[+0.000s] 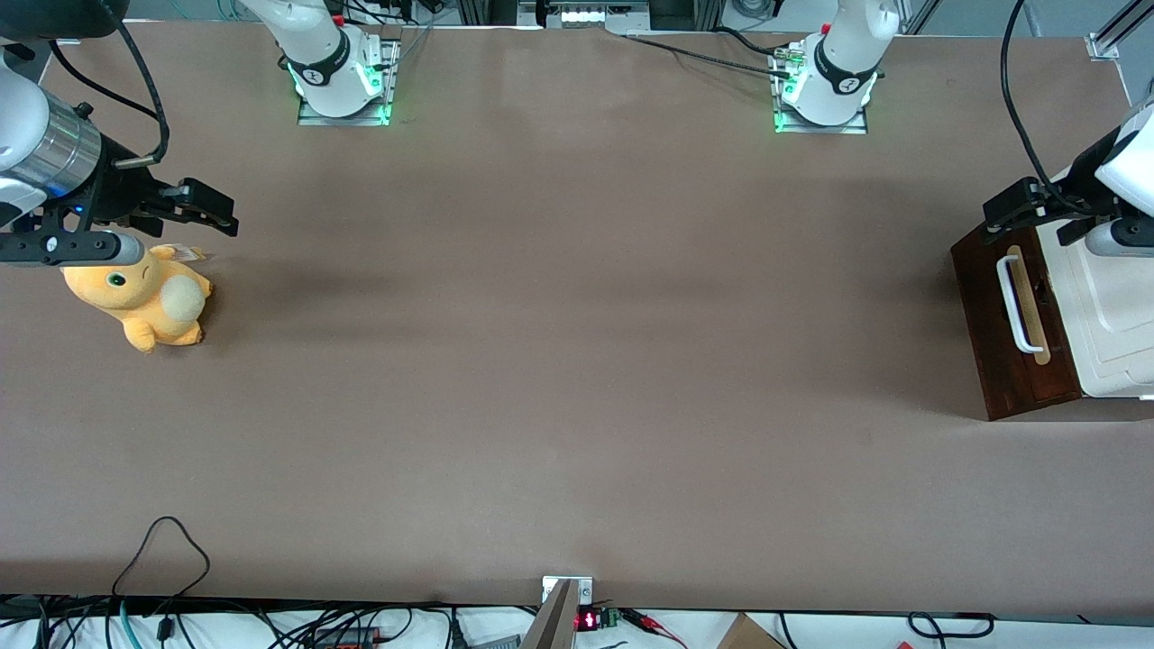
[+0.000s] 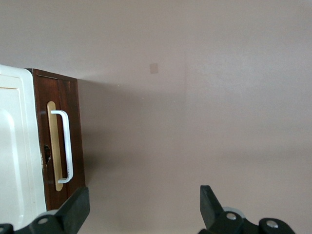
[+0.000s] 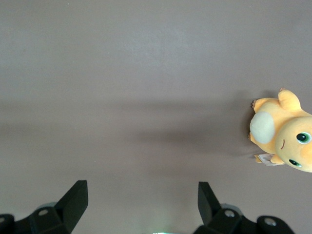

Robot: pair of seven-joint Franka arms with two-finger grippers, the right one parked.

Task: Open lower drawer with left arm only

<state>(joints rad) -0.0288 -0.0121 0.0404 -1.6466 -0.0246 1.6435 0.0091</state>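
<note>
The lower drawer is a dark brown front with a white bar handle on a tan strip, at the working arm's end of the table. None of its inside shows. The same drawer and handle appear in the left wrist view, beside the cream-white cabinet top. My left arm's gripper hovers above the end of the drawer front farther from the front camera. The gripper is open, with only bare table between its black fingers.
The cream-white cabinet top runs off the frame edge. An orange plush toy lies toward the parked arm's end of the table. A small pale square mark sits on the brown table. Cables trail over the table's near edge.
</note>
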